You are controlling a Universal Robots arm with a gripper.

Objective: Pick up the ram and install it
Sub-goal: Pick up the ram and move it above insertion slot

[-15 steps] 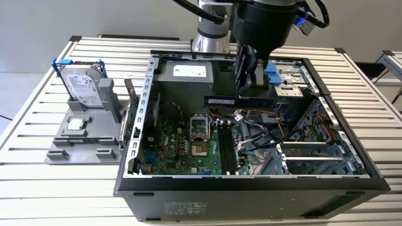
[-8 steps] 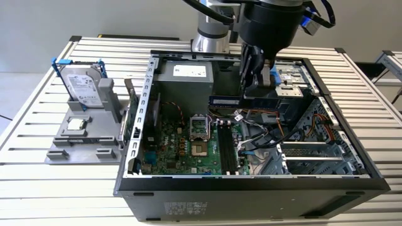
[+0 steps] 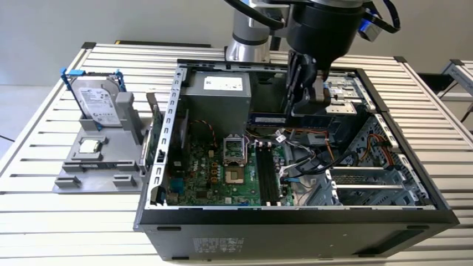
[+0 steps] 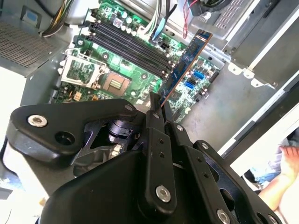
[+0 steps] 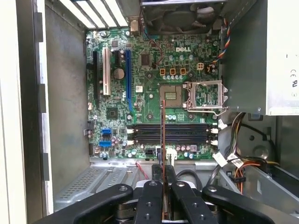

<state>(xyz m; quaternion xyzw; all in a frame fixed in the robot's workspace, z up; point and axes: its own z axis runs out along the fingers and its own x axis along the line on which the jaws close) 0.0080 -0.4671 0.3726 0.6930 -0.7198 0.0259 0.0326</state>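
My gripper (image 3: 309,108) hangs inside the open computer case (image 3: 159,166), shut on the ram (image 3: 296,119). The ram is a long thin board held above the motherboard (image 3: 214,172). In the second wrist view the ram (image 4: 187,60) juts out from between the fingertips (image 4: 154,109), with a gold contact edge and a dark face. In the first wrist view the ram (image 5: 162,135) shows edge-on, crossing over the black memory slots (image 5: 187,133). Those slots (image 3: 267,177) lie lower and nearer the case front than the ram. They look unfilled.
A grey fixture (image 3: 96,166) at the exterior view's left carries a silver hard drive with blue clips (image 3: 99,105) and a small square processor chip (image 3: 90,146). Inside the case are the open processor socket (image 3: 232,147), the power supply (image 3: 218,91) and loose cables (image 3: 310,160). A person's arm (image 4: 280,172) is beside the table.
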